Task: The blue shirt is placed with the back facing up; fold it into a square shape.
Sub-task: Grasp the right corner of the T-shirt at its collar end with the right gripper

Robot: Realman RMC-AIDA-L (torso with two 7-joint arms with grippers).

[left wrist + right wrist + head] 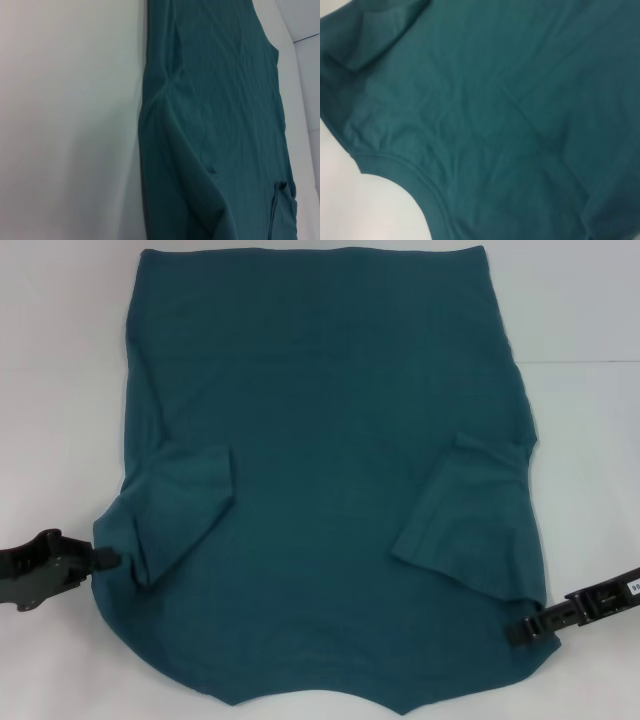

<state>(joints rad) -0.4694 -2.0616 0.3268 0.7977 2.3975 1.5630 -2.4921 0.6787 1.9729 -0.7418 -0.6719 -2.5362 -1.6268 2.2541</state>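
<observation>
Lying flat across the white table [60, 360] is the blue shirt [330, 440], plain side up, no lettering on show, and there is no bin, box or tray anywhere around it. Both short sleeves are already turned inward onto the body: the left sleeve [185, 510] sits as a slanted flap near the shirt's left edge, the right sleeve [465, 515] mirrors it near the right edge. The shirt's far end runs straight across the top of the head view, and its near end reaches the bottom edge with a curved, notched outline.

Now the tools. The left gripper [105, 558] is right at the shirt's left edge, just below the folded left sleeve, its tip touching or all but touching the cloth; whether its fingers are spread or pinching fabric I cannot tell. The right gripper [518, 630] sits at the shirt's right edge, low beside the right sleeve flap, tip against the hem there; again, pinching or not, I cannot tell.

The left wrist view looks along the shirt's long side edge with bare table beside it. The right wrist view fills with teal fabric and shows the ribbed neckline [415, 180] curving against the table.
</observation>
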